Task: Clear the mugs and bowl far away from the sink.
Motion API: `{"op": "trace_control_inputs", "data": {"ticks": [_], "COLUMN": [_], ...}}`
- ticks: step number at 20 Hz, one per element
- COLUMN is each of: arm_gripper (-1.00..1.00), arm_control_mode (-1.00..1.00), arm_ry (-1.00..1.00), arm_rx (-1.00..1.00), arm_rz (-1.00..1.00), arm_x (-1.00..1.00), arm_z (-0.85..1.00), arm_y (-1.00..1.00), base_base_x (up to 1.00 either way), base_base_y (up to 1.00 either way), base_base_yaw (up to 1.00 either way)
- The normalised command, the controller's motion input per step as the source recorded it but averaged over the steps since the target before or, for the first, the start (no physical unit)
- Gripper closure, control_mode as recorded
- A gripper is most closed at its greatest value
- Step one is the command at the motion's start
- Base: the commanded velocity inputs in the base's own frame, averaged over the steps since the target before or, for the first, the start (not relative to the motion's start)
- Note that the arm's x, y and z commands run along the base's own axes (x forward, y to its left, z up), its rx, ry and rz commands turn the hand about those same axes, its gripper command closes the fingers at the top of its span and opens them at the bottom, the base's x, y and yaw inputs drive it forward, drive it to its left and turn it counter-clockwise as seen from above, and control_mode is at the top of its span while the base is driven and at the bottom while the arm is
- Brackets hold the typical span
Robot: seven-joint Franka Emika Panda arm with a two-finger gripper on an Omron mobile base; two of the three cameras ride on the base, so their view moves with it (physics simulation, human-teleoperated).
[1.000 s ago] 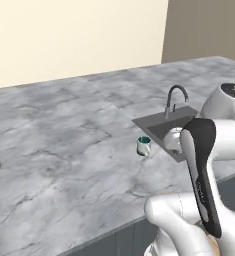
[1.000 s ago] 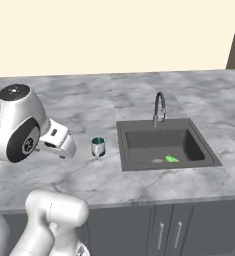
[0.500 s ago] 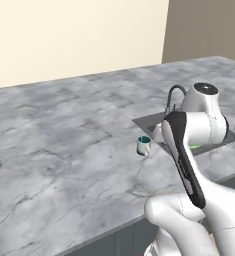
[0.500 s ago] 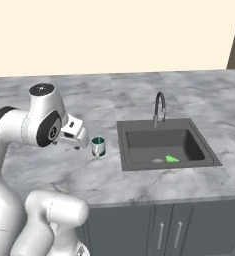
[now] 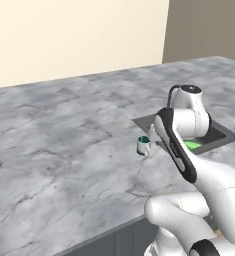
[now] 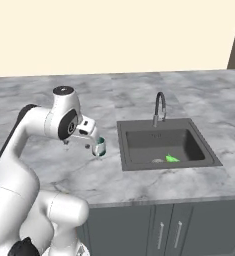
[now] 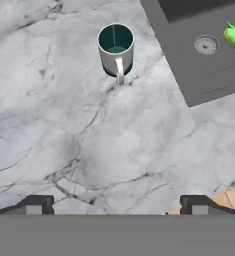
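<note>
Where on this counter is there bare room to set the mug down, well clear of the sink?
The marble counter lies bare from the grey-white mug out to the far wall and the left end. The crowded part is by the sink: the mug stands beside its left rim, with the open fingers still short of it.

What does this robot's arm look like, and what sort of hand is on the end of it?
The arm is built of smooth, glossy white rounded shells, with dark grey to black bands and round caps at the joints and a black strip along one link. No loose cables show. Its hand is a small white block, the gripper, ending in two small dark fingers with squared tips.
</note>
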Motion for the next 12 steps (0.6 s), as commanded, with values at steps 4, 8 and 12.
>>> {"op": "trace_control_inputs", "data": {"ticks": [4, 8, 12], "arm_gripper": [-1.0, -1.0, -1.0], "arm_control_mode": [-1.0, -1.0, -1.0], "arm_ry": [0.0, 0.0, 0.0], "arm_rx": [0.0, 0.0, 0.0], "arm_rz": [0.0, 0.0, 0.0], "arm_x": [0.38, 0.36, 0.31], "arm_z": [-0.31, -0.31, -0.35], "arm_y": [0.0, 0.0, 0.0], "base_base_x": [0.0, 0.0, 0.0], "base_base_y": [0.0, 0.0, 0.0], "base_base_yaw": [0.0, 0.0, 0.0]}}
